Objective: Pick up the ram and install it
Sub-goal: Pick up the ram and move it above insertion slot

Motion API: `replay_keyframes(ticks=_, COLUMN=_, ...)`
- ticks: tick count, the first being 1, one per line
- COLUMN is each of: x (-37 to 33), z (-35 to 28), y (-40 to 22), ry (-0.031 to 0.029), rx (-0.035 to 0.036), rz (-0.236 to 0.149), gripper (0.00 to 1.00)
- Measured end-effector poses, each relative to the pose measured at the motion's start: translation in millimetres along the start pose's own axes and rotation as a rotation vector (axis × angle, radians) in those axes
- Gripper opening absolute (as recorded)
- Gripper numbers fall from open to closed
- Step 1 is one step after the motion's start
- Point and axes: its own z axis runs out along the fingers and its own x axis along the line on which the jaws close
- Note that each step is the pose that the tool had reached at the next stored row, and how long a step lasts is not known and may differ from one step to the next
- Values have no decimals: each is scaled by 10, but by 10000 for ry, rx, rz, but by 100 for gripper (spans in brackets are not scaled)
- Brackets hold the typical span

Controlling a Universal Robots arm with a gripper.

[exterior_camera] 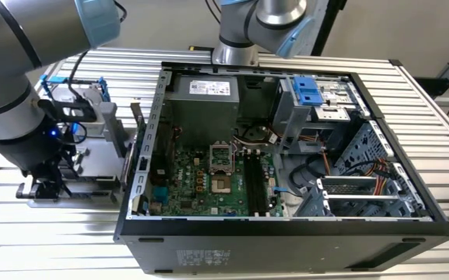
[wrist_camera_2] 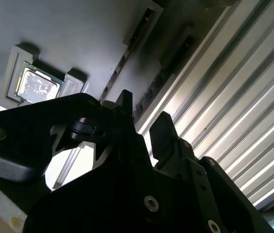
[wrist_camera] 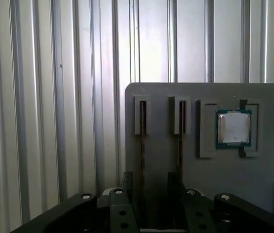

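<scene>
Two ram sticks stand edge-on in slots of a grey holder (wrist_camera: 166,160). In the first wrist view they are thin dark lines, one ram (wrist_camera: 142,127) and a second (wrist_camera: 180,127) beside it. My gripper (wrist_camera: 149,183) is open, close above the holder. One stick's line runs down into the gap between its black fingers (wrist_camera: 127,180). The second wrist view shows the same gripper (wrist_camera_2: 144,116) open, the ram (wrist_camera_2: 122,60) just beyond its tips. In the exterior view the gripper (exterior_camera: 44,188) hangs low at the left, outside the open computer case (exterior_camera: 286,230).
A silver-topped processor chip (wrist_camera: 233,128) sits in a pocket of the holder beside the sticks. A hard drive with a blue frame (exterior_camera: 76,99) stands on the holder. The motherboard's memory slots (exterior_camera: 253,181) lie inside the case. A slatted metal table (exterior_camera: 434,116) carries everything.
</scene>
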Motion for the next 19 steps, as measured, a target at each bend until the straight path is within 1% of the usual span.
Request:
replay_keyframes(ticks=12, x=15, z=160, y=-2, ry=-1, rx=1, rz=-1, gripper=100)
replay_keyframes(ticks=19, x=18, z=214, y=-3, ry=0, rx=0, rz=0, gripper=100)
